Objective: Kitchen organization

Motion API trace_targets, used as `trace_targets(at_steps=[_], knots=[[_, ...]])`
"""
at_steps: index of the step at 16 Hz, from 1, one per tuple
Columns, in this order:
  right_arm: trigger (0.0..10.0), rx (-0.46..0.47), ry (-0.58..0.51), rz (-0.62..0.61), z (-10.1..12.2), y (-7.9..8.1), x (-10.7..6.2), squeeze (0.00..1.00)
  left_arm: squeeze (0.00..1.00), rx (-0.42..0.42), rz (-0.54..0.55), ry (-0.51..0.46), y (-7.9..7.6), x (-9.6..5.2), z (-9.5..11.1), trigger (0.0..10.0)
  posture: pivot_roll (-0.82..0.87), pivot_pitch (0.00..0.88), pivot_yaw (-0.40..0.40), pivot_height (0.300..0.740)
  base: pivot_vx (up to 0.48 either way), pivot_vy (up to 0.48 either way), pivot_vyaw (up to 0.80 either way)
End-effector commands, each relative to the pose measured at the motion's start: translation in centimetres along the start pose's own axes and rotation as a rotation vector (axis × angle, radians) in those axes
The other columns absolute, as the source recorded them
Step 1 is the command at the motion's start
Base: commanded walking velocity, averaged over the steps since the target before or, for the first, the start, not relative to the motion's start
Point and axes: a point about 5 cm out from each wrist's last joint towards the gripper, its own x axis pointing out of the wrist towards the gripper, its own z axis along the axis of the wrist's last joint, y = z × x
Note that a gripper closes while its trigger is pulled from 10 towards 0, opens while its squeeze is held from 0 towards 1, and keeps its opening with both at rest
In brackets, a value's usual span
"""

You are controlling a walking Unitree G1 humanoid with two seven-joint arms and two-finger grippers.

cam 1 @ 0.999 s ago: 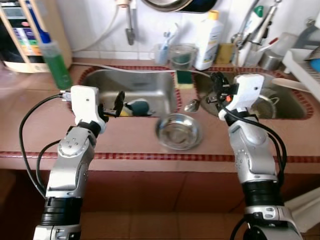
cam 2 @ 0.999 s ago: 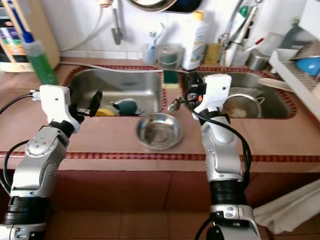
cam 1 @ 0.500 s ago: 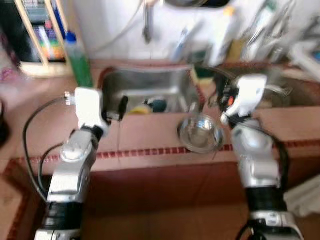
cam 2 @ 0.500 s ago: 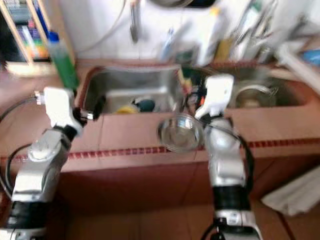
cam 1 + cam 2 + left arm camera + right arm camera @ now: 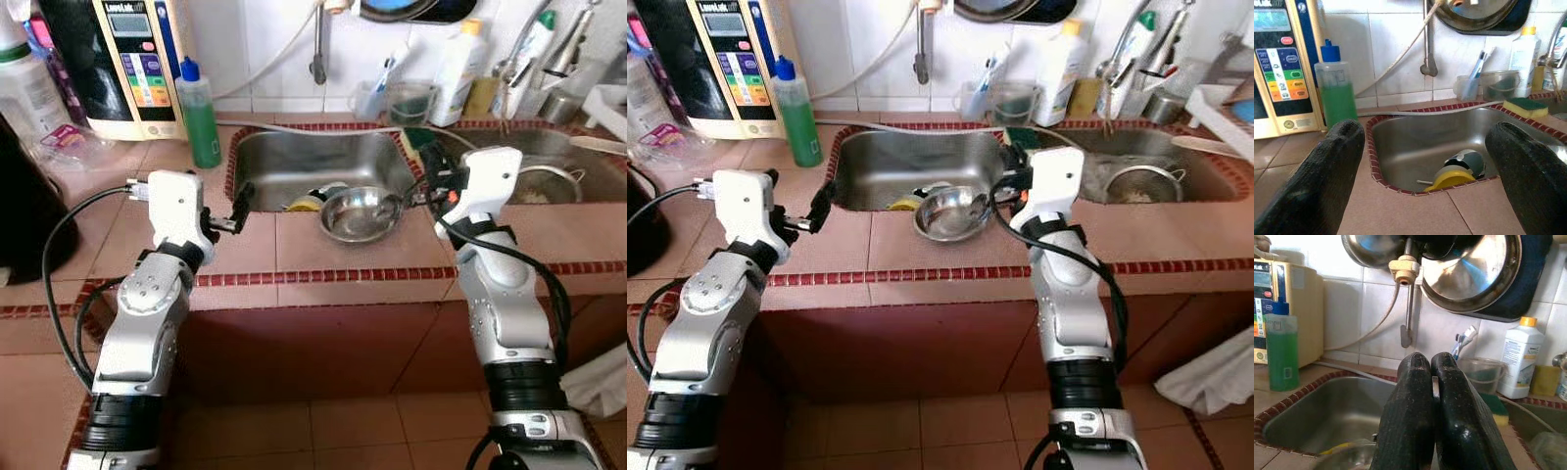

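- The metal bowl (image 5: 361,212) sits tilted on the tiled counter's edge at the front rim of the left sink basin (image 5: 318,166), partly overhanging the basin, just beside the right gripper.
- The counter (image 5: 323,245) is brown tile with a red mosaic border; a water purifier unit (image 5: 132,64) stands at its back left against the white wall.
- The left sink basin holds a yellow dish (image 5: 1449,178) and a dark green-and-white cup (image 5: 1466,161) lying against it near the front wall.
- The right sink basin (image 5: 1156,162) holds a metal strainer (image 5: 1136,183).
- The right gripper (image 5: 1011,181) is at the bowl's rim; in its wrist view the two black fingers (image 5: 1410,421) are pressed together with a thin metal handle caught between them, seemingly that of a spoon or ladle.
- The left gripper (image 5: 235,211) hovers over the counter at the left basin's front corner, its fingers (image 5: 1327,181) spread wide and holding nothing.
- A green soap bottle (image 5: 200,116) with a blue cap stands left of the basin.
- A white bottle (image 5: 1058,62) stands at the back wall.
- A yellow-green sponge (image 5: 1524,106) rests on the divider between the basins.
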Motion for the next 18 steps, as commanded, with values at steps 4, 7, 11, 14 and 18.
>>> trace_targets(at_steps=[4, 7, 11, 14, 18], knots=[[10.0, -0.005, -0.033, -0.009, 0.84, -0.25, 0.29, 0.0, 0.0, 0.004, -0.01, -0.027, -0.09, -0.12, 0.56, 10.0, -0.11, 0.007, -0.006, 0.74, 0.0, 0.0, 0.0], [10.0, -0.011, -0.032, -0.013, 0.87, -0.47, 0.32, 0.0, 0.0, 0.002, -0.01, -0.028, 0.01, -0.17, 0.62, 10.0, -0.11, 0.01, -0.005, 0.74, 0.0, 0.0, 0.0], [10.0, -0.01, -0.016, 0.004, 0.63, -0.36, 0.32, 0.0, 0.0, 0.007, -0.007, -0.033, 0.05, -0.09, 0.74, 10.0, -0.11, 0.014, -0.005, 0.74, 0.0, 0.0, 0.0], [10.0, 0.032, 0.01, 0.049, 0.49, -0.01, 0.19, 0.0, 0.0, 0.009, -0.005, -0.035, 0.13, 0.01, 0.84, 10.0, -0.11, 0.017, -0.003, 0.74, 0.0, 0.0, 0.0], [10.0, 0.094, 0.051, 0.042, 0.22, -0.24, 0.06, 0.0, 0.0, 0.009, -0.003, -0.035, 0.15, 0.16, 0.86, 10.0, -0.12, 0.026, 0.003, 0.74, 0.0, 0.0, 0.0]])
